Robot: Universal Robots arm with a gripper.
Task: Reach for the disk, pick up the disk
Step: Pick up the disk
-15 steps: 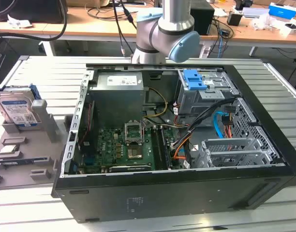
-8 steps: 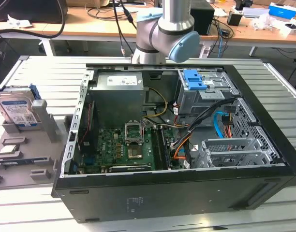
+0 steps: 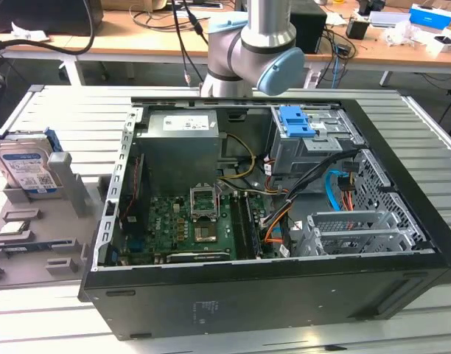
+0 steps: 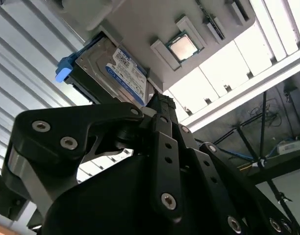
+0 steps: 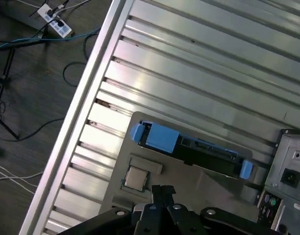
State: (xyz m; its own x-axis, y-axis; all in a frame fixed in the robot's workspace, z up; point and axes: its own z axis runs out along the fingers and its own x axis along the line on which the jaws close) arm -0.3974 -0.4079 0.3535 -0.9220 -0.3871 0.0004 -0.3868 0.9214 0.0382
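Reading the pincer (image 5: 162, 190) as pressed together: fingertips (image 4: 159, 99) side by side with no visible gap in both wrist views, nothing pinched between them. No contact with anything. Hanging in open air over the grey fixture (image 5: 209, 181).

Found the disk (image 3: 23, 166) at the exterior view's left, well apart from the open PC case (image 3: 284, 295). Standing on edge in a slot of the grey fixture, white-and-blue label toward the exterior camera, blue frame along the edges. Seen edge-on in the first wrist view, as a dark bar with blue frame pieces at both ends. Seen label-side in the second wrist view, with a blue tab sticking out at one end.

Pincer to disk: near, not touching. In the first wrist view, a clear strip of bare fixture between tips and disk. In the second wrist view, tips overlapping the label's corner in the picture, but can't judge depth from that alone.

Also on the fixture: small square silver chip (image 5: 135, 177) seated in a recess, just beside the pincer tips in the first wrist view, apart from the disk.

Fixture lying on the slatted aluminium table (image 5: 199, 58), near its edge, with floor and cables past that edge. Inside the PC case: motherboard (image 3: 185, 221) low down, blue bracket (image 3: 295, 122) on top of the drive cage. Arm (image 3: 244, 44) rising behind the case in the exterior view.
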